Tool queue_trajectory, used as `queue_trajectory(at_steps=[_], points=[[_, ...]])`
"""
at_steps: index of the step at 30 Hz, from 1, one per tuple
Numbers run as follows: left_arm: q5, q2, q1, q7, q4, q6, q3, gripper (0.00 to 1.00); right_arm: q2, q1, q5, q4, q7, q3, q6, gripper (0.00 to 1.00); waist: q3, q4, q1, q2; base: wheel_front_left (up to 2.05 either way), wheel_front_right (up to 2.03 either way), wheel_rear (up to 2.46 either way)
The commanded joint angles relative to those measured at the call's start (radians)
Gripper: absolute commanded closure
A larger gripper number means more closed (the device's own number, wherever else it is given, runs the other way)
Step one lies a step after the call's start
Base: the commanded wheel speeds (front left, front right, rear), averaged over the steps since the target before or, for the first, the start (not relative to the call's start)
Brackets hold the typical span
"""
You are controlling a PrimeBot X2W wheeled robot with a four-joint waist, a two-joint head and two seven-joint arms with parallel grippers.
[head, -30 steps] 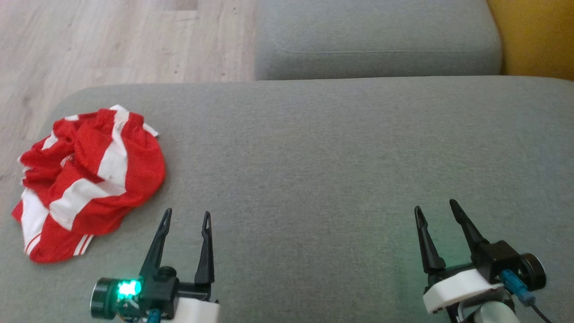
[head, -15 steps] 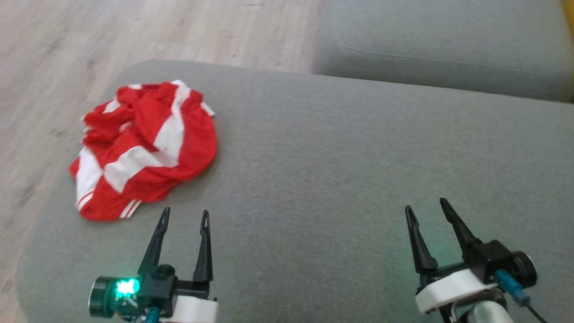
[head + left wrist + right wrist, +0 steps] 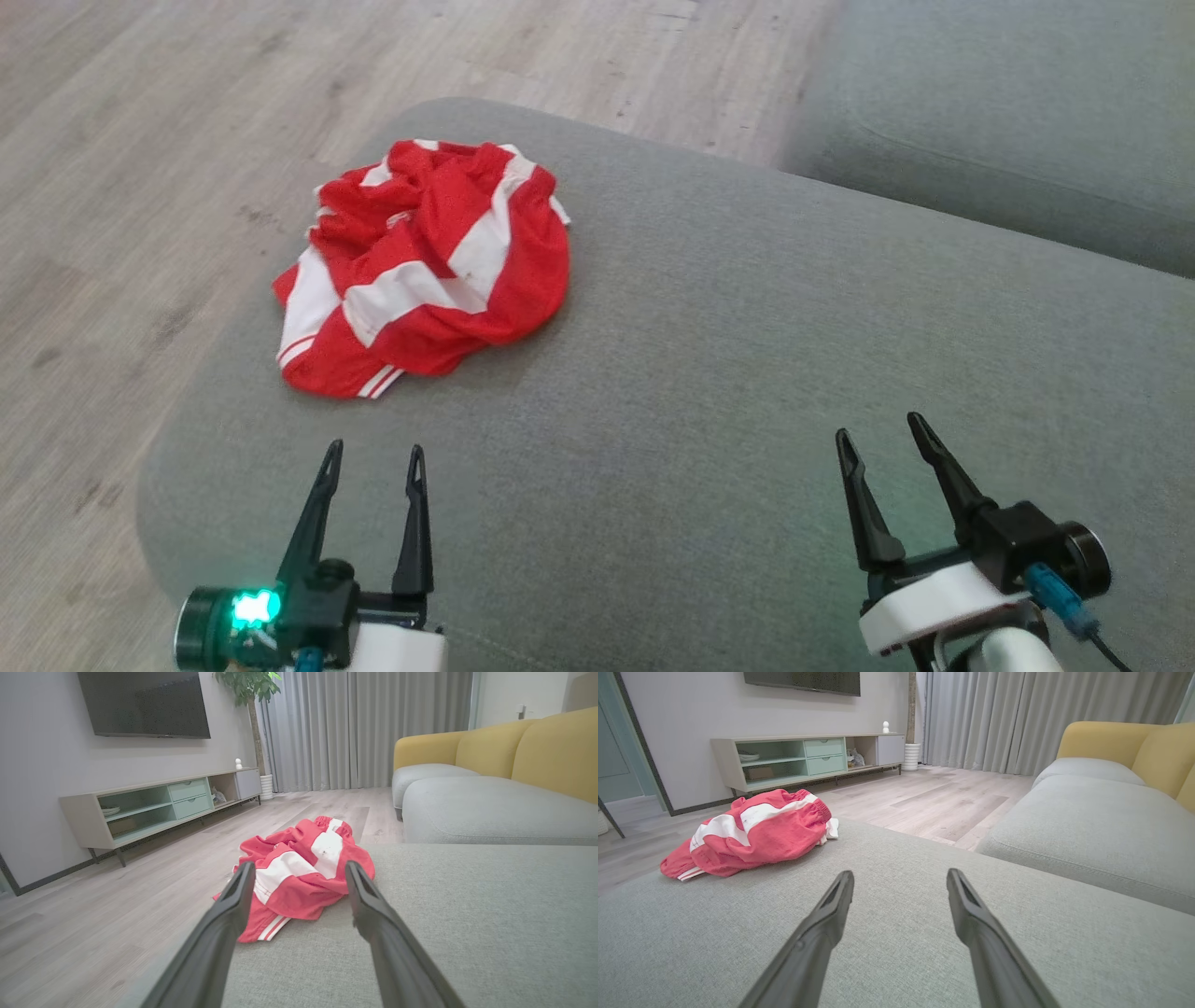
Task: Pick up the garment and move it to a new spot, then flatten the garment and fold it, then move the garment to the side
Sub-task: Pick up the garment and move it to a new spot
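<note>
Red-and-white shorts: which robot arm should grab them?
Left. The open left gripper sits just short of the red-and-white shorts, pointing at them; the right gripper is far across the grey cushion.

Just ahead of the left gripper [image 3: 374,448] lies a crumpled red-and-white striped garment [image 3: 439,252] of thin cloth with a fine mesh texture and a slight sheen. Beneath the left gripper and the right gripper [image 3: 878,426], the grey seat cushion [image 3: 747,392] is matt, coarse-woven fabric. Beyond the garment, the pale plank floor [image 3: 140,187] looks like smooth satin wood. Both grippers' long fingers look like matt black plastic.
</note>
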Motion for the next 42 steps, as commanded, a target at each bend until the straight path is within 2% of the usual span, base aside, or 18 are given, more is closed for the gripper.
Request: queue_trajectory(at_steps=[1,8,14,17,19,22,26,27,31,36,39,42], points=[[0.003,0.007,-0.025,-0.010,-0.038,0.001,0.035,0.00,-0.010,-0.024,-0.006,-0.031,-0.011,0.019,-0.001,0.00,0.000,0.020,0.0000,0.0000,0.00,0.00,0.00],[0.004,0.015,-0.026,-0.010,-0.066,0.009,0.058,0.00,-0.010,-0.022,-0.014,-0.028,-0.011,0.018,-0.001,0.00,0.017,0.037,0.0000,0.0000,0.00,0.00,0.00],[0.013,0.023,-0.113,-0.010,-0.182,0.045,0.101,0.00,-0.010,-0.065,-0.085,-0.040,-0.011,-0.018,-0.001,0.00,0.133,0.024,0.0000,0.0000,0.00,0.00,0.00],[0.013,0.050,-0.188,-0.010,-0.216,0.033,0.120,0.00,-0.010,-0.084,-0.133,-0.054,-0.011,-0.041,-0.001,0.00,0.197,0.013,0.0000,0.0000,0.00,0.00,0.00],[0.012,0.083,-0.258,-0.010,-0.195,0.001,0.125,0.00,-0.010,-0.098,-0.164,-0.062,-0.011,-0.054,-0.001,0.00,0.235,0.007,0.0000,0.0000,0.00,0.00,0.00],[0.012,0.142,-0.396,-0.010,-0.122,-0.056,0.131,0.00,-0.010,-0.123,-0.205,-0.074,-0.011,-0.067,-0.001,0.00,0.291,-0.009,0.0000,0.0000,0.00,0.00,0.00],[-0.005,0.195,-0.620,0.006,0.068,-0.147,0.122,0.00,-0.030,-0.162,-0.249,-0.093,-0.011,-0.076,-0.001,0.00,0.375,-0.029,0.0000,0.0000,0.00,0.00,0.00],[-0.027,0.197,-0.746,0.045,0.164,-0.183,0.119,0.00,-0.057,-0.184,-0.263,-0.107,-0.011,-0.077,-0.001,0.00,0.430,-0.039,0.0000,0.0000,0.00,0.00,0.00],[-0.075,0.188,-0.953,0.140,0.365,-0.236,0.090,0.00,-0.121,-0.215,-0.279,-0.136,-0.011,-0.086,-0.001,0.00,0.515,-0.054,0.0000,0.0000,0.00,0.00,0.00],[-0.136,0.189,-1.106,0.259,0.603,-0.260,0.019,0.00,-0.173,-0.226,-0.291,-0.168,-0.011,-0.107,-0.001,0.00,0.577,-0.081,0.0000,0.0000,0.00,0.00,0.00],[-0.229,0.172,-1.142,0.339,0.704,-0.262,-0.066,0.00,-0.186,-0.225,-0.289,-0.182,-0.011,-0.115,-0.001,0.00,0.593,-0.092,0.0000,0.0000,0.00,0.00,0.00],[-0.324,0.186,-1.155,0.408,0.773,-0.262,-0.137,0.00,-0.185,-0.225,-0.291,-0.190,-0.011,-0.111,-0.001,0.00,0.601,-0.102,0.0000,0.0000,0.00,0.00,0.00]])
